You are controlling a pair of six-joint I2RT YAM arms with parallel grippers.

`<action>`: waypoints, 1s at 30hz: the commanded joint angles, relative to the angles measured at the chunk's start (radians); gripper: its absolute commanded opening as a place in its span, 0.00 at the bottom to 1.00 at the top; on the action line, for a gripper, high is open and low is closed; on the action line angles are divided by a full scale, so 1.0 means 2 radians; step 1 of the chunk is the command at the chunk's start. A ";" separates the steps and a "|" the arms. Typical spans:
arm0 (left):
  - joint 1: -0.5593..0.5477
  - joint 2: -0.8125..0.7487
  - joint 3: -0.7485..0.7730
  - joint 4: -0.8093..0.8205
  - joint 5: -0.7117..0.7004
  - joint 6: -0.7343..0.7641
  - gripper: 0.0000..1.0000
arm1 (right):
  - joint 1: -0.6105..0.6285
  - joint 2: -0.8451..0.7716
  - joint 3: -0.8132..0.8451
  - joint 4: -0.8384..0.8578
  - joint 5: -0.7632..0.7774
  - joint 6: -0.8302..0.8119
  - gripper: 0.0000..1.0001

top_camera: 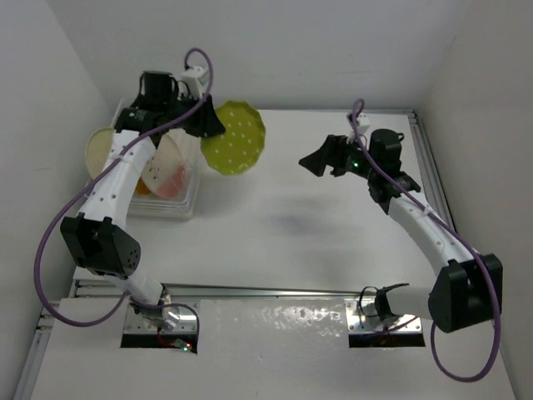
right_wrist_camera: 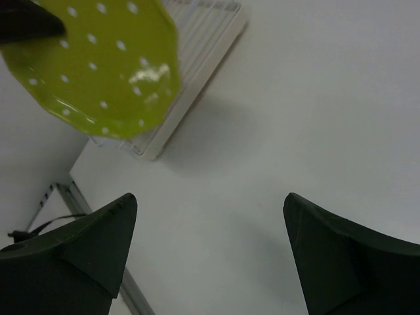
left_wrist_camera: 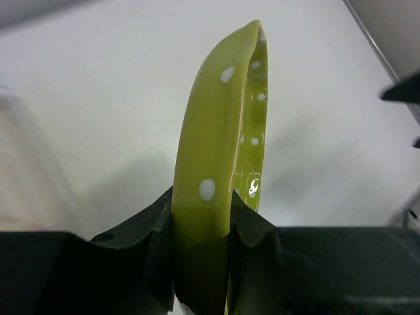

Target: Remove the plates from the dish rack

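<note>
Aloft beside the dish rack (top_camera: 185,207), the scalloped green plate (top_camera: 235,138) with white dots is held on edge, its rim clamped between the fingers of the left pincer (left_wrist_camera: 202,216). The plate is seen clear of the rack's ribs, above the white counter (top_camera: 300,233) just to the rack's right. A cream plate (top_camera: 98,150) and a white-and-pink plate (top_camera: 171,162) are pictured standing in the rack at the counter's far left, partly hidden by the left arm (top_camera: 125,171). The right pincer (right_wrist_camera: 210,256) is shown spread wide and gripping nothing, well apart from the green plate, over the counter's right half.
</note>
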 commanded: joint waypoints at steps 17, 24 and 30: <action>-0.058 -0.030 -0.105 0.058 0.211 -0.018 0.00 | 0.100 0.157 0.040 0.142 -0.070 0.072 0.72; -0.059 -0.030 -0.108 0.081 0.218 -0.043 0.00 | 0.108 0.164 0.013 0.215 -0.074 0.136 0.09; -0.059 -0.028 -0.108 0.069 0.122 -0.045 0.19 | 0.105 0.132 -0.022 0.208 -0.047 0.160 0.00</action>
